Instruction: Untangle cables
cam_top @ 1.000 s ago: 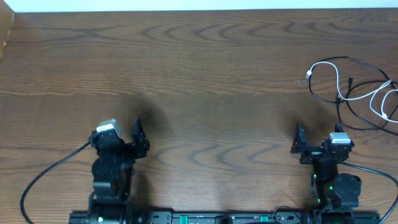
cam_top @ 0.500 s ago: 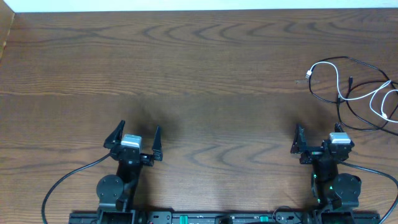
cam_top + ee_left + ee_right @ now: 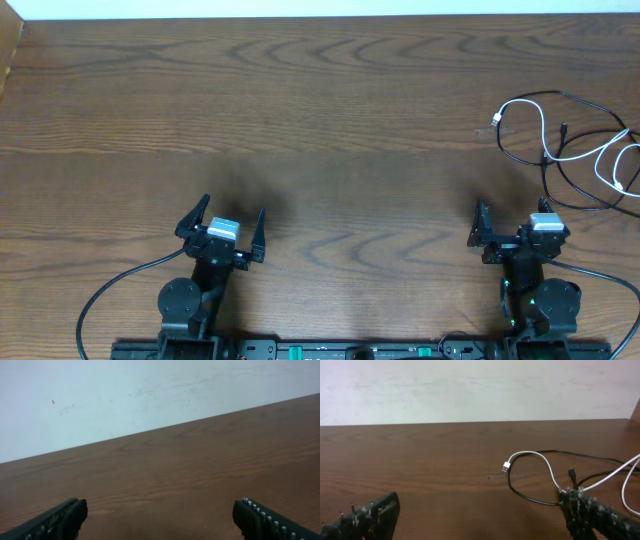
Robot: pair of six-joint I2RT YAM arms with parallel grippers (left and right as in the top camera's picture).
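Note:
The cables lie tangled at the table's far right edge: a thin white cable (image 3: 543,128) with a small plug end, looped over and under a thin black cable (image 3: 520,158). In the right wrist view the white cable (image 3: 540,457) arches across the black cable (image 3: 530,497), just ahead of my right finger. My right gripper (image 3: 512,210) (image 3: 479,502) stands open and empty, a short way in front of the tangle and slightly to its left. My left gripper (image 3: 234,206) (image 3: 160,507) is open and empty over bare wood at the near left, far from the cables.
The brown wooden table (image 3: 320,100) runs to a pale wall at the back. Thick black arm wires (image 3: 110,290) trail off both arm bases at the near edge. The tangle reaches the table's right edge.
My left arm has swung round to face the far side and shifted slightly right, and its jaws have spread wide. The right arm and the cables have not moved.

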